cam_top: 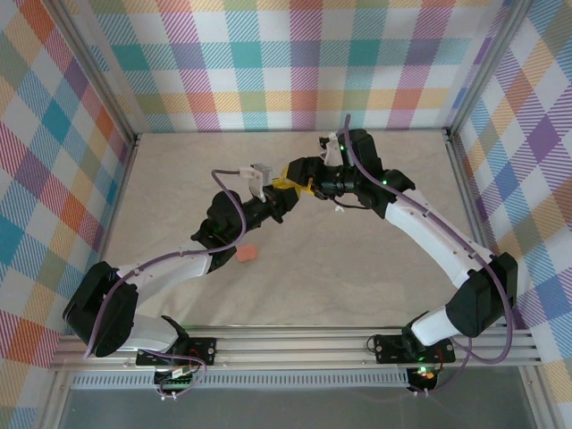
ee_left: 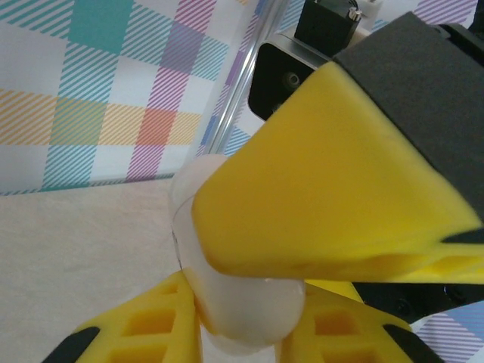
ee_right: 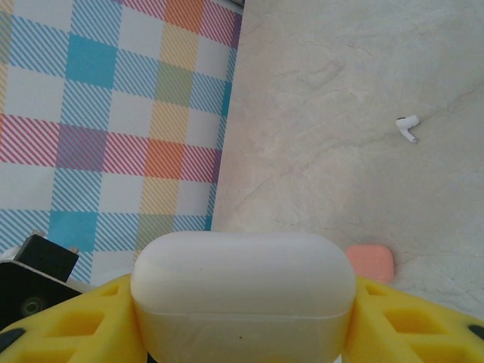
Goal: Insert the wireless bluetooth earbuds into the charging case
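White glossy plastic, rounded like a pebble: charging case (ee_right: 242,287) clamped end to end by the right pincer (ee_right: 242,310), yellow fingers (ee_right: 106,321) pressed against both sides. Gripped as well by the left pincer (ee_left: 242,325), narrowed around the same case from the opposite side, apparently lifted off the tabletop (ee_right: 340,91) between the two. Lid seemingly shut, with only a faint seam near the lower edge.

Probably a handover to the left pincer, judging by the double hold. To open the lid well afterwards:
- Hold the body steady with one pincer and work only the lid with the other.
- Swing along the hinge rather than pulling straight apart.
- Squeeze lightly but firmly, minding likely slip of smooth plastic.
- Avoid covering the seam with a finger.

One white earbud (ee_right: 407,128) lying on the tabletop well ahead of the right pincer and off to its right, apart from everything, to be fetched after opening. Pink case (ee_right: 370,262) just past the right pincer's right finger, down on the tabletop.

No brand, label or writing legible anywhere.
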You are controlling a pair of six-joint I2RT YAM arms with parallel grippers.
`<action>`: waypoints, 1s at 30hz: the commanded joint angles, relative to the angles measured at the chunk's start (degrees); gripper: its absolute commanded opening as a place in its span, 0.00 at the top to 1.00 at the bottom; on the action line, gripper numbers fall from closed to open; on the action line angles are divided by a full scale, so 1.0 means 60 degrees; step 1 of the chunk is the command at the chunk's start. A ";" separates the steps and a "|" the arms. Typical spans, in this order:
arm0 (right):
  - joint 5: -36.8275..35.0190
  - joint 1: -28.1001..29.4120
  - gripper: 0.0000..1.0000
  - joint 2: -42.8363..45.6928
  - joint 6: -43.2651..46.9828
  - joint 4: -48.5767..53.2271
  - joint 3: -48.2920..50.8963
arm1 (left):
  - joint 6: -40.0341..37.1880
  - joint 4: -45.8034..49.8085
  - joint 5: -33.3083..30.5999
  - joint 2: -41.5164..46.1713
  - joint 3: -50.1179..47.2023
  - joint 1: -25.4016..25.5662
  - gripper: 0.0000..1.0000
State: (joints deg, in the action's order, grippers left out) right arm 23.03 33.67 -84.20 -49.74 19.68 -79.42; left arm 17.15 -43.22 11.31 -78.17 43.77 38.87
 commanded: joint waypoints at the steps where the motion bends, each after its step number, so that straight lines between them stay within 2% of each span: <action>1: 0.0565 0.0101 0.42 0.0300 0.0322 0.0093 0.0061 | 0.0482 -0.0373 -0.0020 0.0004 0.0388 -0.0061 0.80; 6: 0.0506 -0.0003 0.33 0.0560 0.0704 0.0073 -0.0033 | 0.0827 -0.0344 0.0091 0.0122 0.0287 -0.0150 0.87; 11: 0.0621 -0.0424 0.29 0.1058 0.1019 -0.0064 0.0152 | 0.1335 -0.0198 0.0171 0.0454 0.0175 -0.0409 0.89; 15: 0.0523 -0.0851 0.26 0.1702 0.1006 -0.0290 0.0642 | 0.1896 0.0533 0.0793 0.0680 0.0413 -0.0796 0.90; 19: 0.0596 -0.1038 0.26 0.2220 0.1126 -0.0885 0.1155 | 0.3085 0.0282 0.1765 0.0691 0.0398 -0.1357 0.92; 22: 0.1103 -0.1154 0.29 0.2344 0.0967 -0.1914 0.1633 | 0.3749 -0.0109 0.2371 0.0670 0.0371 -0.1625 0.92; 26: 0.1753 -0.1225 0.29 0.2237 0.0616 -0.3243 0.2064 | 0.4081 0.0046 0.3021 0.0781 0.0509 -0.1689 0.93; 30: 0.2342 -0.1230 0.29 0.1983 0.0564 -0.3848 0.2074 | 0.4546 -0.0167 0.3419 0.0877 0.0555 -0.1703 0.94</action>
State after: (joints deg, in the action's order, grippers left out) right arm 32.49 26.57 -71.57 -45.78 4.23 -67.11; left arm 40.82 -40.69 27.55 -75.24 44.84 28.95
